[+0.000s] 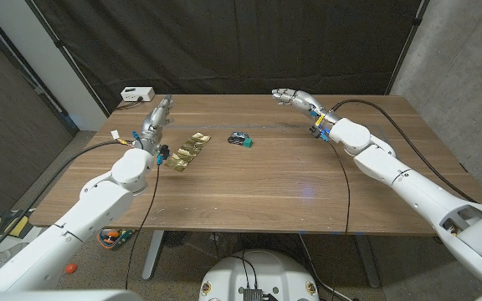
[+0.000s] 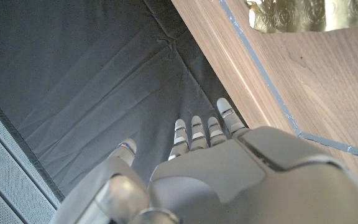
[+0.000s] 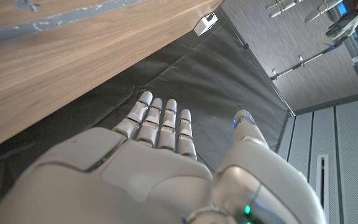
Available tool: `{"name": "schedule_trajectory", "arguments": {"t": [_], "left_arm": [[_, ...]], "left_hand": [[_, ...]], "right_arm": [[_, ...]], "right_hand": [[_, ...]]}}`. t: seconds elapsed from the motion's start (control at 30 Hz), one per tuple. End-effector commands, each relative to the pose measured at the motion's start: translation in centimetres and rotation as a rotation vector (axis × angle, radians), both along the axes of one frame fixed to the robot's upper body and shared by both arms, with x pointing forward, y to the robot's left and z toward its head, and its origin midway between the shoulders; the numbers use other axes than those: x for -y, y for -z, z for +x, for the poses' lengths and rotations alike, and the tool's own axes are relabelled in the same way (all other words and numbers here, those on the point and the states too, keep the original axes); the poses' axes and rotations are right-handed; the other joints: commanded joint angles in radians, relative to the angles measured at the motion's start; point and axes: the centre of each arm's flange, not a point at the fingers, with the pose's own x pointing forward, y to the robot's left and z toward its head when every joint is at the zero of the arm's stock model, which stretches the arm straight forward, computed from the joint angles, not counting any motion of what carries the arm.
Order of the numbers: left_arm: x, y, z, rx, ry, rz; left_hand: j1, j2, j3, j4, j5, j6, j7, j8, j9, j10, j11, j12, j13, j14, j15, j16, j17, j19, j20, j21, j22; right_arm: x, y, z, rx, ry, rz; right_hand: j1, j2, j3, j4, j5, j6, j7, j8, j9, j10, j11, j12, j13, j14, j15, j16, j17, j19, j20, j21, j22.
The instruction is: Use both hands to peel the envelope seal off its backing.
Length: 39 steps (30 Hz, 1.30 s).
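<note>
A strip of gold envelope seals on its backing (image 1: 188, 150) lies on the wooden table (image 1: 274, 184), left of centre; one gold end of the strip (image 2: 297, 15) also appears in the left wrist view. My left hand (image 1: 156, 115) hovers at the far left part of the table, behind and left of the strip, fingers straight and apart, holding nothing. My right hand (image 1: 293, 99) is at the far edge, right of centre, well away from the strip, fingers extended and empty. The left hand's fingers point toward the dark curtain and the right hand's fingers point left.
A small black and teal object (image 1: 240, 140) sits on the table right of the seal strip. A white box (image 1: 136, 94) stands on the table's far left corner. A black curtain (image 1: 241, 42) hangs behind the table. Blue tape (image 2: 263, 81) marks the table surface.
</note>
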Motion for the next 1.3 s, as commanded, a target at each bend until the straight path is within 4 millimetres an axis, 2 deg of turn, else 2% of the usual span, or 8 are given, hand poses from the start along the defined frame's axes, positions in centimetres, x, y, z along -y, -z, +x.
{"name": "schedule_trajectory", "arguments": {"t": [0.03, 1.3], "left_arm": [[-0.3, 0.1, -1.0, -0.025, -0.04, 0.009], [-0.8, 0.7, -1.5, -0.06, 0.002, 0.004]], "left_hand": [[0.013, 0.006, 0.009, 0.002, -0.002, 0.011, 0.001, 0.005, 0.003, 0.015, 0.002, 0.009, 0.005, 0.012, 0.004, 0.007, 0.004, -0.199, 0.008, 0.002, 0.003], [0.006, 0.004, 0.003, 0.013, -0.006, 0.014, 0.01, -0.007, 0.005, 0.023, 0.016, 0.006, 0.009, 0.026, 0.016, 0.009, 0.01, -0.18, 0.003, 0.001, 0.003]], "right_arm": [[-3.1, -0.7, -0.4, 0.091, 0.027, -0.117], [-12.3, -1.8, -0.6, 0.28, -0.015, -0.401]], "right_hand": [[0.013, 0.0, 0.001, 0.007, 0.0, 0.013, -0.001, 0.006, 0.004, 0.008, -0.001, 0.004, 0.003, 0.01, 0.001, 0.005, 0.003, 0.007, -0.001, 0.01, 0.005], [0.018, 0.006, -0.011, 0.02, 0.0, 0.022, -0.012, -0.003, 0.005, 0.016, -0.011, -0.001, 0.003, 0.006, -0.012, -0.004, 0.006, 0.003, 0.001, 0.005, 0.007]]}}
